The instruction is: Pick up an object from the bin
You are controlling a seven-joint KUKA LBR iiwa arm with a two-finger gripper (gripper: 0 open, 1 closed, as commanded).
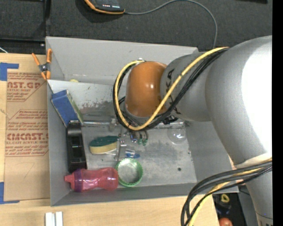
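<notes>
Grey metal bin with a scuffed, scratched floor, sitting on a light wood tabletop along the near edge. Behind the far wall the surface is dark, and there's a black and orange gadget up there with a thin grey cable trailing off it.

The arm comes in from the right, big pale grey thing with yellow and black cables looped round an orange cover at the wrist. The gripper hangs under that cover, low over the middle of the bin floor. Honestly can't tell if it's open or closed; the cover and cables hide too much, and I don't see anything held in it.

Closest thing to it is a green-and-yellow sponge lying flat just to its left, pretty much beside it. Right in front of the gripper, toward the near wall, is a round clear cup with a green rim, and a pink bottle lies on its side touching that cup's left. A black tape dispenser sits along the left wall, with a blue block leaning in the far left corner. Over on the right, under the arm, there's a clear glass thing.
</notes>
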